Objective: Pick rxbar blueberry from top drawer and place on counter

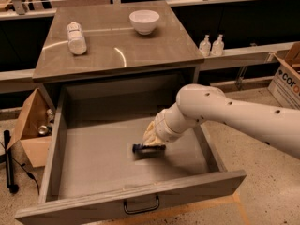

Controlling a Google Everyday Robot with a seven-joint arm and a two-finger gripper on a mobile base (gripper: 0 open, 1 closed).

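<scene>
The top drawer [52,153] is pulled fully out, with its dark pull handle [140,205] on the front panel. The rxbar blueberry [149,148], a dark navy wrapper, is in the middle of the drawer, seen nearly edge-on just above the drawer floor. My gripper [151,143] reaches down into the drawer from the right and is shut on the bar's top. The white arm [234,114] crosses over the drawer's right wall. The counter [117,50] lies behind and above the drawer.
A white cylindrical bottle [76,38] lies on the counter's left and a white bowl [144,21] stands at its back. Two small bottles [211,46] stand on a ledge to the right. Cardboard boxes sit at the left [30,125] and far right [286,81].
</scene>
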